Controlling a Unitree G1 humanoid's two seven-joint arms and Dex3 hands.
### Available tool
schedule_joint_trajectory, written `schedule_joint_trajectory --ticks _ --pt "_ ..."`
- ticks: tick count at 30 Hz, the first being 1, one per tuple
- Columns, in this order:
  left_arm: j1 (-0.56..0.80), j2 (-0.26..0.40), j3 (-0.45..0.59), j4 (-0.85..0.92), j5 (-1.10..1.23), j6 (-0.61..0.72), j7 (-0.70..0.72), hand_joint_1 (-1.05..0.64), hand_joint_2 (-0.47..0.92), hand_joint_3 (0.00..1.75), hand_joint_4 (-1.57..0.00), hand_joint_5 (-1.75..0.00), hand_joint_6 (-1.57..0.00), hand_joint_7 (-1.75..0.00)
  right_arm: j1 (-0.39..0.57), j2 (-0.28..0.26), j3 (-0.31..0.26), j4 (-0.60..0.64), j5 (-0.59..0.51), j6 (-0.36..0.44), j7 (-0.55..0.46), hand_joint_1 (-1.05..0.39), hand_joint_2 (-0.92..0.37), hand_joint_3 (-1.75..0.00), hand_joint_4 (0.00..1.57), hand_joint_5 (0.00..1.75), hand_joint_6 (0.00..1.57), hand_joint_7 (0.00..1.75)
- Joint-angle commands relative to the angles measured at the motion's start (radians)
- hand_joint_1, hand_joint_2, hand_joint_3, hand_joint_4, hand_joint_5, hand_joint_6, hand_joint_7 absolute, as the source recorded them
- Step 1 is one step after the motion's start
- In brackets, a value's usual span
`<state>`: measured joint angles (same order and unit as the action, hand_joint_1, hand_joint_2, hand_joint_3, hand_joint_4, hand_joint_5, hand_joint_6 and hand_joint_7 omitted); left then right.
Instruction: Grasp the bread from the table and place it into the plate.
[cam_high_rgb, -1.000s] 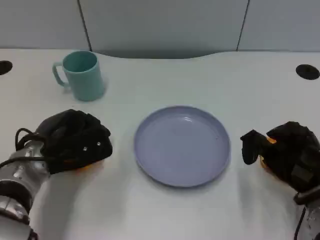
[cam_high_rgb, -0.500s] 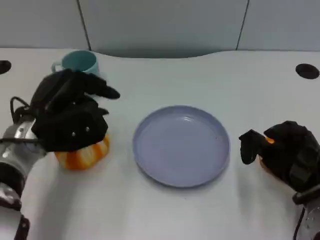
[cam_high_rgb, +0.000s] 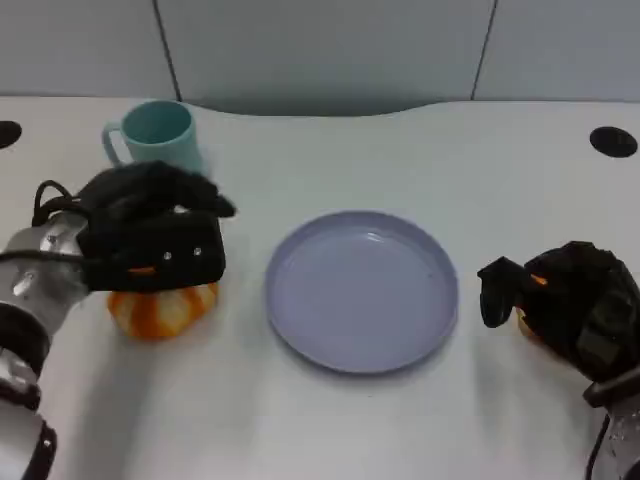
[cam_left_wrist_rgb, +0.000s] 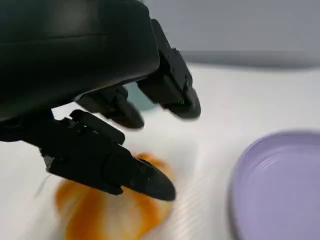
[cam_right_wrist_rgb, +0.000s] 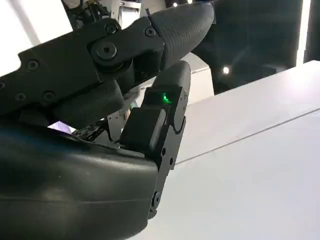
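Observation:
An orange and white bread (cam_high_rgb: 160, 310) lies on the white table, left of the lavender plate (cam_high_rgb: 362, 290). My left hand (cam_high_rgb: 150, 240) hovers just over the bread with its fingers spread and nothing between them. In the left wrist view the fingers (cam_left_wrist_rgb: 125, 170) reach out above the bread (cam_left_wrist_rgb: 110, 212), and the plate's rim (cam_left_wrist_rgb: 240, 185) shows beside it. My right hand (cam_high_rgb: 565, 305) hovers over the table right of the plate, fingers curled in, with a small orange patch at its underside. The right wrist view shows those curled fingers (cam_right_wrist_rgb: 155, 115).
A teal mug (cam_high_rgb: 155, 135) stands behind my left hand, near the table's far left. Black round holes (cam_high_rgb: 612, 142) sit at the table's far corners. A grey wall panel runs along the back edge.
One second ago my left hand lay over the bread. It then rose with fingers raised, uncovering the bread, and now hovers just above it. The right hand stays put.

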<state>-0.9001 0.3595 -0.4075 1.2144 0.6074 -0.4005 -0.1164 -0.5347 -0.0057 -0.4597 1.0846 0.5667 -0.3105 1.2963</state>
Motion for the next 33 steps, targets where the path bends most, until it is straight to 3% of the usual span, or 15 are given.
schedule_joint_trajectory --ticks 1,6,12,16,17,18,20,21,23,27,29,33 --pt "0.005 0.023 -0.024 -0.015 0.012 0.062 -0.035 -1.04 0.92 0.20 -0.03 0.00 -0.11 0.00 -0.004 -0.011 -0.002 -0.004 0.003 -0.003 -0.004 -0.49 -0.88 0.00 0.73 1.43 1.25 0.04" --pt "0.011 0.014 -0.046 0.019 0.012 0.094 -0.042 -1.05 0.92 0.29 0.00 0.00 -0.06 0.00 -0.004 -0.013 -0.003 0.000 0.010 0.014 0.002 -0.49 -0.88 0.00 0.74 1.40 1.25 0.04" --pt "0.020 -0.014 -0.073 0.067 0.024 0.144 -0.050 -1.05 0.92 0.12 0.00 0.00 -0.04 0.00 -0.004 -0.015 -0.003 -0.002 0.009 0.018 0.008 -0.47 -0.89 0.00 0.75 1.40 1.24 0.05" --pt "0.048 -0.046 -0.124 0.106 0.076 0.171 0.044 -0.86 0.84 0.02 -0.09 -0.05 -0.06 -0.01 -0.002 -0.018 0.000 -0.005 0.006 0.016 0.013 -0.49 -0.89 0.00 0.73 1.40 1.23 0.04" --pt "0.058 -0.056 -0.137 0.114 0.089 0.180 0.075 -0.72 0.82 0.01 -0.34 -0.19 -0.09 -0.03 -0.001 -0.016 -0.002 -0.005 0.008 0.011 0.016 -0.49 -0.90 0.00 0.73 1.40 1.23 0.04" --pt "0.071 -0.069 -0.143 0.124 0.096 0.187 0.105 -0.67 0.82 0.01 -0.43 -0.24 -0.10 -0.03 0.002 -0.013 -0.004 -0.008 0.010 0.003 0.014 -0.49 -0.90 0.00 0.73 1.40 1.23 0.05" --pt "0.086 -0.084 -0.143 0.136 0.095 0.191 0.137 -0.60 0.82 0.00 -0.46 -0.64 -0.17 -0.03 0.008 -0.009 -0.005 -0.014 0.010 -0.004 0.007 -0.49 -0.89 0.00 0.74 1.40 1.24 0.05" --pt "0.096 -0.094 -0.133 0.141 0.083 0.190 0.158 -0.59 0.82 0.00 -0.44 -0.74 -0.18 -0.02 0.010 -0.008 -0.004 -0.019 0.010 -0.005 0.007 -0.49 -0.89 0.00 0.74 1.40 1.24 0.05" --pt "0.115 -0.109 -0.106 0.145 0.057 0.175 0.210 -0.45 0.81 0.00 -0.44 -0.75 -0.33 -0.06 0.018 -0.008 0.000 -0.033 0.009 0.001 0.003 -0.50 -0.89 0.00 0.75 1.39 1.24 0.06" --pt "0.121 -0.121 -0.076 0.151 0.034 0.170 0.247 -0.34 0.81 0.00 -0.75 -0.50 -0.71 -0.06 0.031 -0.009 0.007 -0.054 0.007 0.007 0.000 -0.52 -0.89 0.00 0.74 1.40 1.23 0.06" --pt "0.120 -0.121 -0.073 0.153 0.031 0.169 0.253 -0.26 0.83 0.01 -0.87 -0.49 -0.92 -0.12 0.036 -0.008 0.010 -0.067 0.002 -0.003 -0.014 -0.56 -0.89 0.00 0.75 1.41 1.24 0.07" --pt "0.114 -0.102 -0.053 0.148 0.015 0.135 0.263 -0.19 0.77 0.00 -0.96 -0.47 -1.06 -0.13 0.058 -0.002 0.025 -0.107 -0.015 -0.024 -0.067 -0.58 -0.88 -0.01 0.79 1.35 1.24 0.09"
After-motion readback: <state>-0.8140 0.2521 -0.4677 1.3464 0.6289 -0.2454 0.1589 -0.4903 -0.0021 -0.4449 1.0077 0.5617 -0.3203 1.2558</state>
